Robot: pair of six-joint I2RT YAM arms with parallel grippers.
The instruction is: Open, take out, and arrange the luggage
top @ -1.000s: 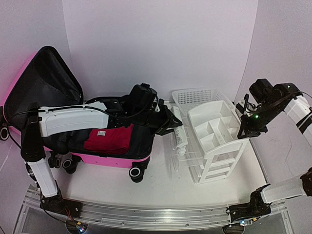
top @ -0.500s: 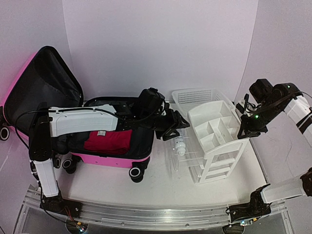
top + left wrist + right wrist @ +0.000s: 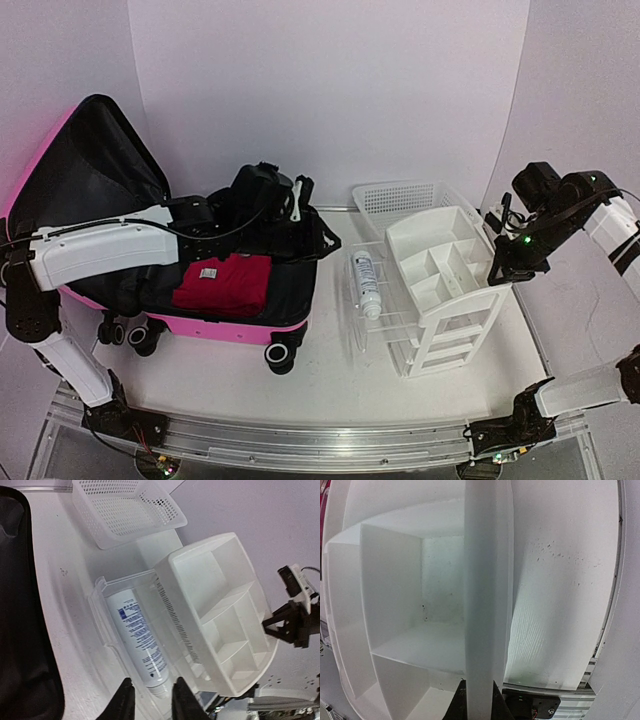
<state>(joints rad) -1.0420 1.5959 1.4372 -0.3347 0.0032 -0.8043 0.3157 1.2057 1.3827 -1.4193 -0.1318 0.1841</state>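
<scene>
Pinching a wall of the white drawer organizer (image 3: pixel 487 580), the right gripper (image 3: pixel 478 702) has its jaws closed on it, probably to steady it for loading. The left gripper (image 3: pixel 152 705) hangs over the right end of the pink suitcase (image 3: pixel 220 328), jaws partly apart and empty. The suitcase lies open at centre left with a red folded garment (image 3: pixel 225 285) inside. A white bottle (image 3: pixel 140 640) lies in the organizer's clear drawer (image 3: pixel 98 587), with the mesh basket (image 3: pixel 125 510) just behind.

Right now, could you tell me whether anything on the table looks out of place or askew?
Nothing looks spilled or damaged. The only oddity is the white bottle, which lies on its side in a clear tray beside the white organizer.
</scene>
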